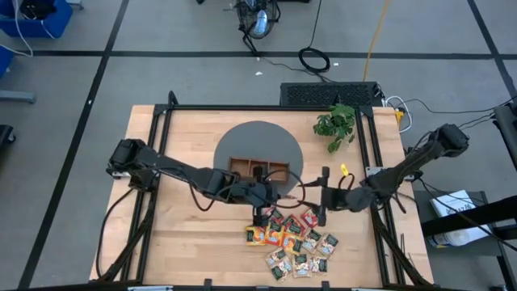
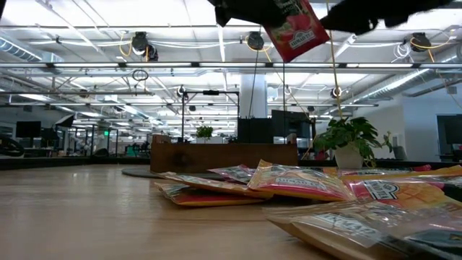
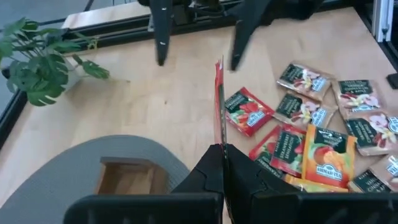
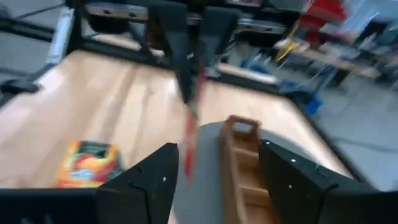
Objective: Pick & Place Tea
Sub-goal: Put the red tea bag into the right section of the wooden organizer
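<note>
Tea sachets mostly unsorted on bench; left gripper pinches one red sachet, right gripper jaws wide.

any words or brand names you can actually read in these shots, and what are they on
None can be read for certain.
Red tea bag held in the left tool: a dark label band, print too small.
Orange tea bag: a white brand line, too blurred to spell out.
Tea bags in the pile on the table: printed labels, all too small.
Wooden tray: no writing shows.
</note>
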